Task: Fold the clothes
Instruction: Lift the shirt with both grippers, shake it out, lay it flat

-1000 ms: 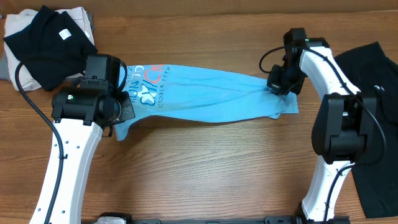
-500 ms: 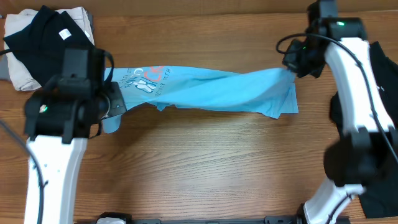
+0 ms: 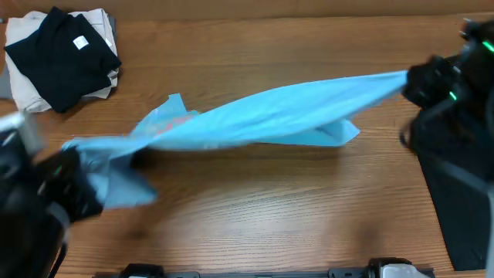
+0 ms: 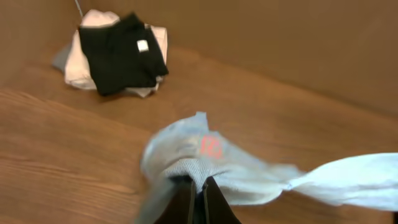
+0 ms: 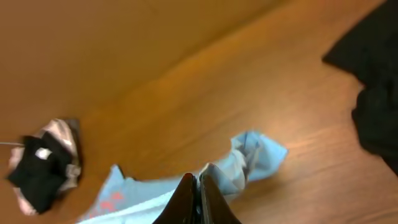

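T-shirt [image 3: 262, 116] stretched taut over tabletop [image 3: 255, 224], one end near black-and-beige pile [image 3: 62, 58]. Near-pile end: left tool [image 4: 198, 200] pinched shut on fabric. Far end: right tool [image 5: 198, 200] pinched shut likewise. Tension probably meant to spread garment flat for folding.

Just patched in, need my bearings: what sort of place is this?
Likely a robot test bench: a wooden table, a light blue T-shirt stretched between the left gripper and right gripper, and a pile of black and beige garments at one corner.
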You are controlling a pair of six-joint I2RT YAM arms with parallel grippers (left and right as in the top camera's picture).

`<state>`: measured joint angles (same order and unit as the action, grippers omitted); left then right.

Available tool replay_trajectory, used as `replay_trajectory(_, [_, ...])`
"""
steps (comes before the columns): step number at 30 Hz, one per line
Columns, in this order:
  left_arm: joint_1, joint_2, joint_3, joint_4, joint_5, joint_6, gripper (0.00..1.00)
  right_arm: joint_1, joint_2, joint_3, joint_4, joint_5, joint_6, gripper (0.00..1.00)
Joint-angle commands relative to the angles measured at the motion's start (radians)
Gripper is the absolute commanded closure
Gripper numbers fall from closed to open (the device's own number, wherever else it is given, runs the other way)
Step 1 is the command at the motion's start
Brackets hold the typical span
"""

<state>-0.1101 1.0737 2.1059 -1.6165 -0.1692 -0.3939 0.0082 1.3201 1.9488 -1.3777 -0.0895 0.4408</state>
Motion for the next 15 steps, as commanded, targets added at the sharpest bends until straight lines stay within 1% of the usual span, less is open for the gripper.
replay_trajectory(1, [-0.004,-0.009,0.158,-0.063,-0.014,-0.01,0.96,-0.004,-0.125,0.024,0.002,0.002,0.001,0.96])
replay_trajectory(4, [-0.003,-0.009,0.251,-0.072,0.009,0.013,0.96,-0.004,-0.196,0.037,0.003,0.006,0.002,0.96])
replay_trajectory(7, [-0.002,-0.003,0.323,-0.058,0.007,0.013,0.96,-0.004,-0.221,0.093,-0.002,0.05,0.034,0.96])
replay_trajectory(11, [-0.002,0.022,0.331,0.001,0.002,0.022,0.96,-0.004,-0.202,0.178,0.027,0.12,0.035,0.96])
replay_trajectory(15, [-0.002,0.133,0.331,0.048,0.001,0.051,0.96,-0.004,-0.137,0.191,0.075,0.176,0.036,0.96])
